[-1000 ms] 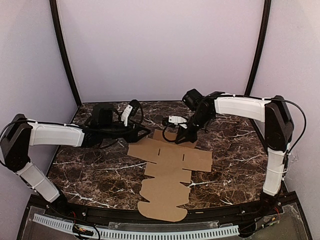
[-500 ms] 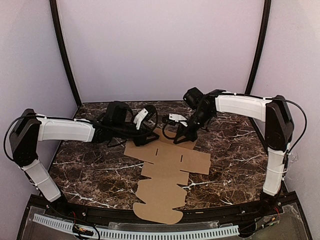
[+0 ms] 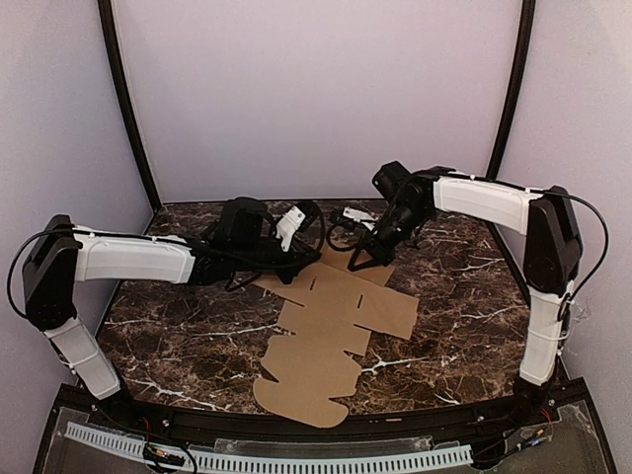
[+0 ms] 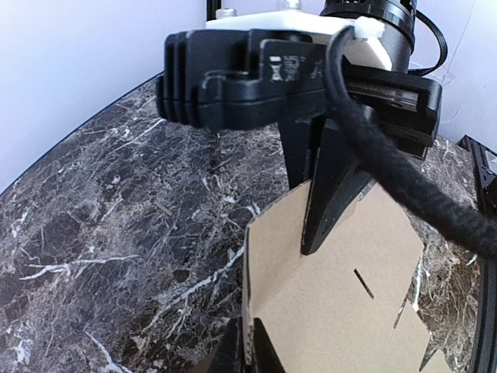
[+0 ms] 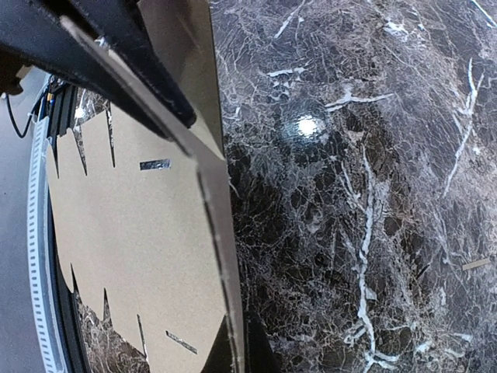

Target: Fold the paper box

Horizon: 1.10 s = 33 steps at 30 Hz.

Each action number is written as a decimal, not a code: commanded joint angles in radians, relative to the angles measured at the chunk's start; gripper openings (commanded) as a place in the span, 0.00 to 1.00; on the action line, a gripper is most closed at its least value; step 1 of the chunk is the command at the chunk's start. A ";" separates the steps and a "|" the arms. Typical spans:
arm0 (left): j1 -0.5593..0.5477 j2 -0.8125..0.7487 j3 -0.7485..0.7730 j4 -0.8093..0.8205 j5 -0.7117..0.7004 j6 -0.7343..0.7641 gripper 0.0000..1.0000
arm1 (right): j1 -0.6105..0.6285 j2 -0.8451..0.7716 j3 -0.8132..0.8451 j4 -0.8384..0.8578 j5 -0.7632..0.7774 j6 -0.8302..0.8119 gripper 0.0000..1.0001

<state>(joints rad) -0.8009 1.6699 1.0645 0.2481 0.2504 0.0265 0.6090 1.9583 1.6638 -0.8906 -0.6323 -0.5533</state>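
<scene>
Brown cardboard, the paper box lies as a flat die-cut sheet in the middle of the dark marble desk. Its rounded tabs point towards the arm bases and its far edge is raised off the surface.

The change of the last second is on the left. The left fingers, which stood apart and short of the sheet, have come in and closed on its far left corner. The wrist view shows one finger above the card and one below. The right fingers stay clamped on the far right flap, as they were.

Meanwhile the sheet has swung, so its near end now sits further left and back from the desk's front edge.

Only the far flap is bent up as yet, so the folding itself looks barely begun. With both far corners gripped, the sheet seems ready to be lifted or bent along another score line. The thin card could buckle if the arms pull unevenly.
</scene>
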 commanded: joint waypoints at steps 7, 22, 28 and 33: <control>-0.130 0.036 0.035 0.154 -0.193 0.060 0.04 | -0.022 0.037 0.081 0.048 -0.150 0.158 0.00; -0.172 -0.070 0.088 -0.031 -0.147 0.135 0.49 | -0.058 -0.003 0.019 0.051 -0.147 0.088 0.00; -0.152 -0.351 0.027 -0.318 -0.139 0.215 0.68 | -0.049 -0.066 -0.043 0.067 -0.131 -0.043 0.00; 0.042 -0.411 0.063 -0.447 -0.025 0.160 0.77 | 0.001 -0.117 -0.072 0.056 -0.087 -0.185 0.00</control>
<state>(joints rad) -0.8997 1.2491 1.1145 -0.0086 0.1261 0.2050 0.5640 1.9095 1.6157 -0.8516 -0.7399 -0.6006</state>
